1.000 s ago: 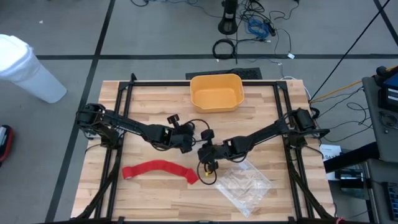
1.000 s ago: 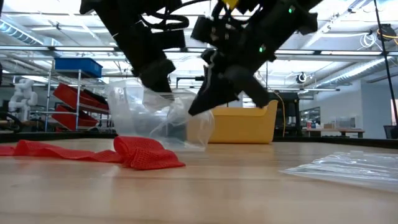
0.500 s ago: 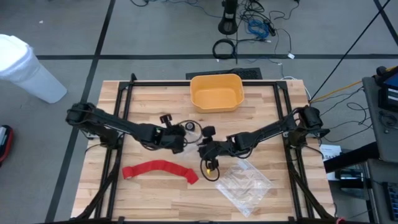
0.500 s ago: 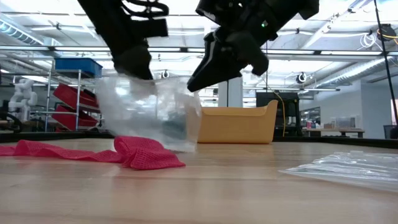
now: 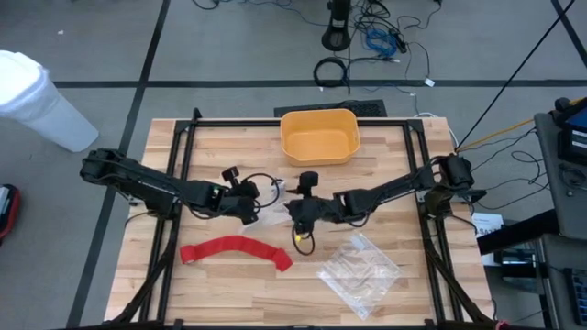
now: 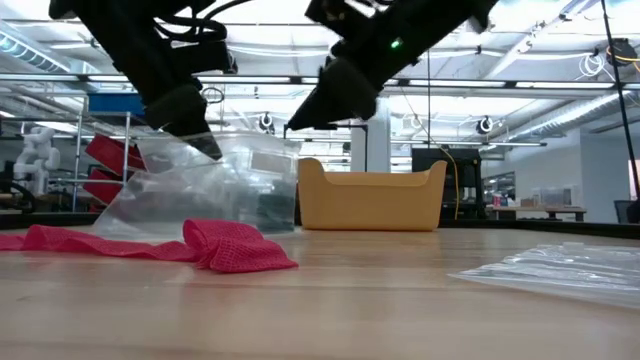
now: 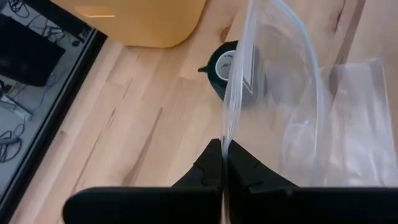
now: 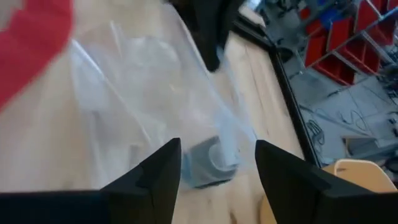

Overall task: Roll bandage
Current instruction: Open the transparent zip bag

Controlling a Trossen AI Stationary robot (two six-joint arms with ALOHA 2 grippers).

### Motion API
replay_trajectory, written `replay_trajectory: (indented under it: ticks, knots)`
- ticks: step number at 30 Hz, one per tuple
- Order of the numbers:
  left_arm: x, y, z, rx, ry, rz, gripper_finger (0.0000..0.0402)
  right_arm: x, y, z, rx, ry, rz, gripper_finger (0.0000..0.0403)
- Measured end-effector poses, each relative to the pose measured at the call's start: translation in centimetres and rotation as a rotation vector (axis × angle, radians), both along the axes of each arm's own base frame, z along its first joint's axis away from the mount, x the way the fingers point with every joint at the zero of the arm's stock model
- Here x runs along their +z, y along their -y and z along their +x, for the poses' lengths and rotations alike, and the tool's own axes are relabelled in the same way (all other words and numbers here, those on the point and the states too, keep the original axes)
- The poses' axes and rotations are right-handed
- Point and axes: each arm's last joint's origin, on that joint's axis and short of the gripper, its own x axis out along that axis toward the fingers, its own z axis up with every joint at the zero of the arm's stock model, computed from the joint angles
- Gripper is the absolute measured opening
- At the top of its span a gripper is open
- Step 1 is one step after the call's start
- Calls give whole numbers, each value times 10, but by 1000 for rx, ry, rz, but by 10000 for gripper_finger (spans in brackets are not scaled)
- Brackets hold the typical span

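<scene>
You are looking down on a wooden tabletop (image 5: 229,293) with both arms reaching toward its middle. Your left gripper (image 5: 249,207) has its fingers pressed together on the rim of a clear plastic bag (image 6: 215,185), which hangs from it with the bottom resting on the wood. The left wrist view shows the bag's edge (image 7: 233,99) pinched between the two dark fingers. Your right gripper (image 5: 295,212) sits just beside the bag, at the centre of the tabletop, with its fingers (image 8: 155,180) spread apart and nothing between them. The bandage (image 5: 237,249), a long red strip, lies flat near the front edge, toward the left side, one end bunched (image 6: 238,247). A second clear bag (image 5: 359,269) lies flat near the front right. A yellow bin (image 5: 318,135) stands at the back edge.
</scene>
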Motion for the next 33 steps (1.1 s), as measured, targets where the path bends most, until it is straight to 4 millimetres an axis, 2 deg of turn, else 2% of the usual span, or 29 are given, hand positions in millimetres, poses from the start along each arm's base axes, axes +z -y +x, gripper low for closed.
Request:
replay_trajectory:
  ticks: [6,13,15,19,24,26,29,33]
  knots:
    - [-5,1,0,3,-33,-2,0,-5,23,7,71,-15,44,194]
    - [-24,1,-16,74,-101,25,0,0,32,9,-6,45,47,194]
    - [-21,-2,-23,136,-117,93,0,2,33,10,-4,59,39,194]
    - [-1,-7,-35,224,-122,172,0,4,35,10,-4,73,33,194]
    - [21,-5,-40,237,-39,190,0,4,35,10,-4,72,32,194]
    - [23,-3,-39,225,-26,184,0,4,35,10,-4,72,32,194]
    - [18,2,-36,181,-46,141,0,4,35,10,-2,71,33,194]
    - [-2,12,-28,111,-109,35,0,3,35,10,4,72,61,194]
